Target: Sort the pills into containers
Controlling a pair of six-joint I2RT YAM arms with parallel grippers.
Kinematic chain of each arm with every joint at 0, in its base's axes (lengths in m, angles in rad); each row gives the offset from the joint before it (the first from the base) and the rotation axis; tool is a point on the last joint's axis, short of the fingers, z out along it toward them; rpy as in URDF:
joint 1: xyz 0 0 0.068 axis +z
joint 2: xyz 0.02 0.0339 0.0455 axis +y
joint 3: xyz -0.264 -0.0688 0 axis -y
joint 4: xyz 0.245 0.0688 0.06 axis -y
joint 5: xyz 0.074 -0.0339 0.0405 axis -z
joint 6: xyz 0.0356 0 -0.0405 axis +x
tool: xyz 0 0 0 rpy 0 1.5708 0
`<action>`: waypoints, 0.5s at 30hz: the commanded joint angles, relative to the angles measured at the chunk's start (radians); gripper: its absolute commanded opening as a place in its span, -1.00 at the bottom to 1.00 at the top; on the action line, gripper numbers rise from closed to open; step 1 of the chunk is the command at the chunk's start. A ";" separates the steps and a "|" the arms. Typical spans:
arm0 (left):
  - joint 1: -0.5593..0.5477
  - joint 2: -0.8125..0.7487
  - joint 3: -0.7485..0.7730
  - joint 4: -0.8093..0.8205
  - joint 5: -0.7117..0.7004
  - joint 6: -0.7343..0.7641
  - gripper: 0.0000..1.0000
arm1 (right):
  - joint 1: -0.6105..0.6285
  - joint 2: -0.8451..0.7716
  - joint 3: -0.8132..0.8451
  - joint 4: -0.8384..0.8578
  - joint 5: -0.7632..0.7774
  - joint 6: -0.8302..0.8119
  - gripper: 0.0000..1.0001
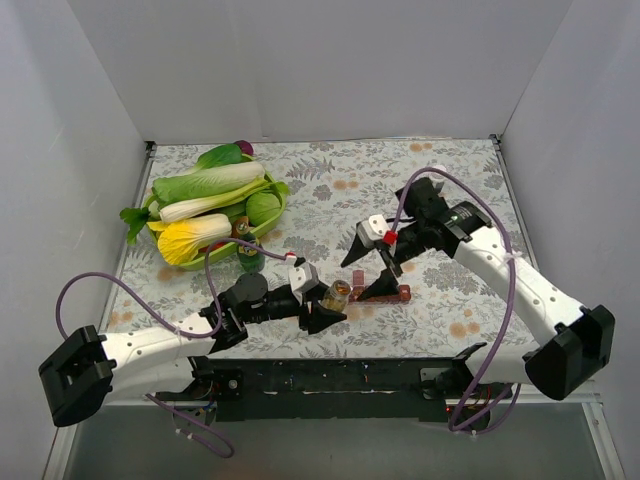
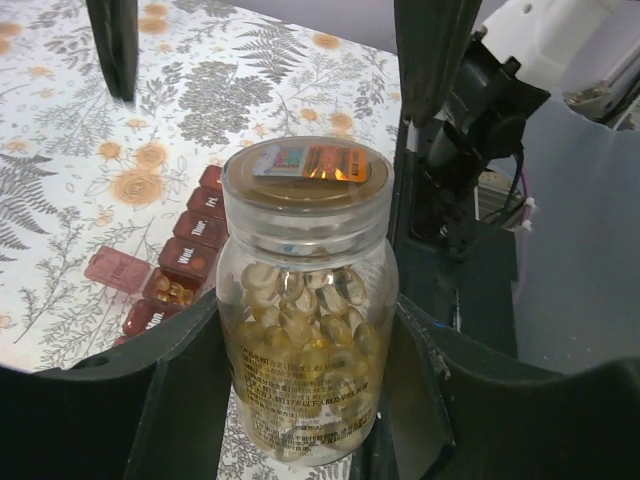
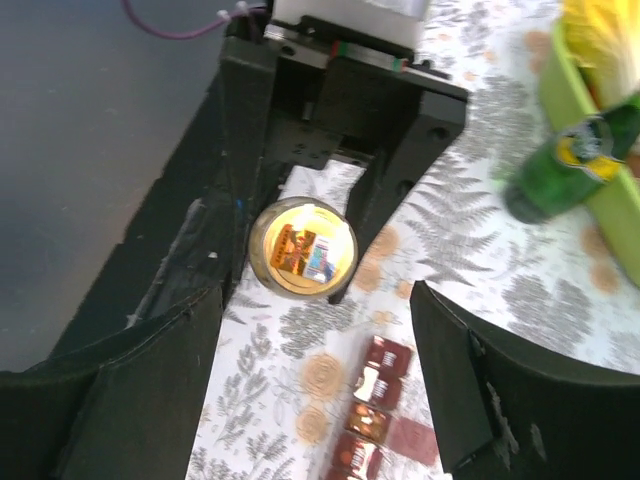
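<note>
The left hand (image 1: pixel 325 300) is closed on the bottle (image 2: pixel 305 300), with its cap (image 2: pixel 306 172) on, low in the frame centre. I think uncapping is the step now: the right hand (image 1: pixel 372 268), wide open and empty, must take the cap, just beside the containers (image 3: pixel 370 410).

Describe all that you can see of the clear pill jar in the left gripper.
The clear jar looks like plastic, round, with a wide flat lid bearing an orange label. It stands upright, nearly full of yellow translucent capsules, with fine print on its lower wall. The left gripper clamps its sides. Its base is clear of the table.
</note>
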State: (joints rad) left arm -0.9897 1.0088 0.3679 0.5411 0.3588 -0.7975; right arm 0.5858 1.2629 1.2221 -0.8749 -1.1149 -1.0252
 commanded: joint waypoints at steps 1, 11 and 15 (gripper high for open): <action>0.005 -0.030 0.009 -0.066 0.101 -0.005 -1.00 | 0.066 0.076 0.042 -0.156 -0.077 -0.134 0.61; 0.006 -0.004 0.022 -0.052 0.111 -0.008 -1.00 | 0.147 0.127 0.040 -0.082 -0.034 -0.009 0.23; 0.006 -0.009 0.022 -0.053 0.085 -0.011 -1.00 | 0.151 0.128 0.031 -0.055 -0.022 0.046 -0.03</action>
State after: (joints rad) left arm -0.9909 1.0084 0.3683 0.4747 0.4644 -0.8043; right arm 0.7235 1.3880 1.2274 -0.9493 -1.1248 -1.0447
